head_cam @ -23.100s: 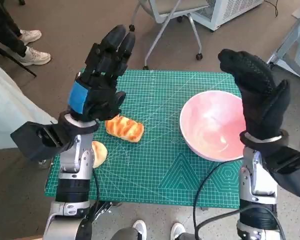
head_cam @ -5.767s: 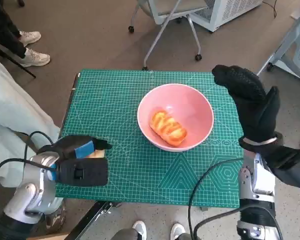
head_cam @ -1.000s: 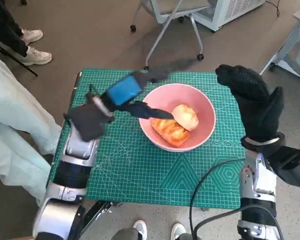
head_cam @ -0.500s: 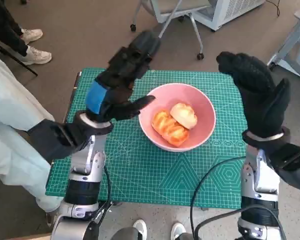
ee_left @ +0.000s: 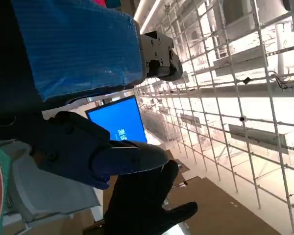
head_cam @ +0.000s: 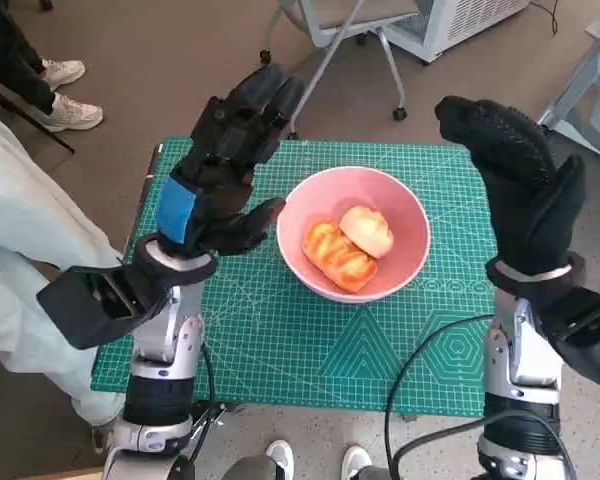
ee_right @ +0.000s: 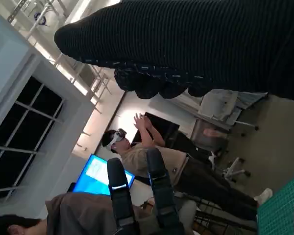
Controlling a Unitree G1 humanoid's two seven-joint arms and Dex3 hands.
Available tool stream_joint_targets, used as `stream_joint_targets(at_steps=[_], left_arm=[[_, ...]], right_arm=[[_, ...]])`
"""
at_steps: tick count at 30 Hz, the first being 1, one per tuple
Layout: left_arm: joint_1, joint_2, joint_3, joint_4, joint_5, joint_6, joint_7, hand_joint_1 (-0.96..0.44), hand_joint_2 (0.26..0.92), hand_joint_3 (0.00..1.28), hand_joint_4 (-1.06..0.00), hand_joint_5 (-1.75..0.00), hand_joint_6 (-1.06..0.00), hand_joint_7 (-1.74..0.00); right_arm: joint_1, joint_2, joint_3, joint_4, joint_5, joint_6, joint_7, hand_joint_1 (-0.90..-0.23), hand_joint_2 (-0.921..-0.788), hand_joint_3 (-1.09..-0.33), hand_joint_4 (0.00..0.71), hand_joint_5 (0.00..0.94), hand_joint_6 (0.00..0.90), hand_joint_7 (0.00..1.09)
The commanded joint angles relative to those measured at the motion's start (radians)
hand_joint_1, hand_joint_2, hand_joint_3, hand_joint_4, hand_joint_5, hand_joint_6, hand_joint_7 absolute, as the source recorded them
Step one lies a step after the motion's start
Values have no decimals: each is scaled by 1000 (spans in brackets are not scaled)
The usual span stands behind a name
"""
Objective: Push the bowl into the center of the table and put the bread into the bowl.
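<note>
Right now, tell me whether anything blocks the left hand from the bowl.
Nothing visible does. The left hand is raised beside the pink bowl, open, with only bare green mat between them. Both breads already lie inside.

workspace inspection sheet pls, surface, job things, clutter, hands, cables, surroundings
surface: green cutting mat covers the table.
job's things: pink bowl near the mat's middle, holding a long glazed bread and a round bun.
clutter: nothing seen.
hands: left hand and right hand raised above the table, fingers apart, holding nothing.
cables: black cable loops over the mat's near right part.
surroundings: chair base; a person's legs at left.
</note>
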Motion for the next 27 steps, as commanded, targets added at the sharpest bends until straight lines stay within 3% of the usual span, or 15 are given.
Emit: stream_joint_targets(at_steps=[1, 17, 27], left_arm=[[27, 7, -3, -32, -22, 6, -13, -679, 921, 492, -159, -2, 1, -487], [66, 7, 10, -40, -48, -24, -34, -685, 921, 487, -136, 0, 1, -465], [76, 8, 14, -41, -55, -29, -45, -693, 921, 485, -128, 0, 1, -456]], right_arm=[[27, -9, 8, -21, -15, 12, -12, -662, -921, -831, 178, 0, 48, 517], [70, -18, 35, -47, -36, 8, -14, -685, -921, -818, 187, 6, 19, 577], [94, -18, 39, -37, -19, -17, 3, -678, -921, -804, 195, 8, 14, 594]])
